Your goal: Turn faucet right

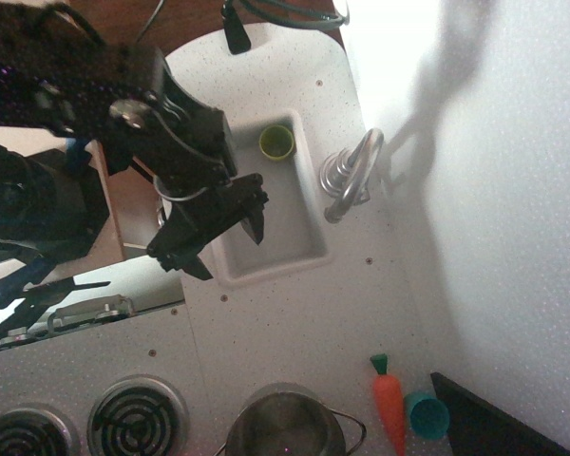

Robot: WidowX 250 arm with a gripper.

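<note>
The faucet (347, 173) is shiny silver with a curved gooseneck spout on a ribbed round base. It stands on the white counter just right of the sink (309, 249). Its spout tip points down toward the sink's right rim. My black gripper (226, 245) hangs over the sink's left edge, well to the left of the faucet. Its two fingers are spread apart and hold nothing.
A yellow-green cup (276, 142) lies in the sink's far end. A steel pot (283, 425) sits at the bottom edge. A toy carrot (389, 403) and a teal cup (427, 415) lie at the lower right. Stove burners (133, 415) are at the lower left.
</note>
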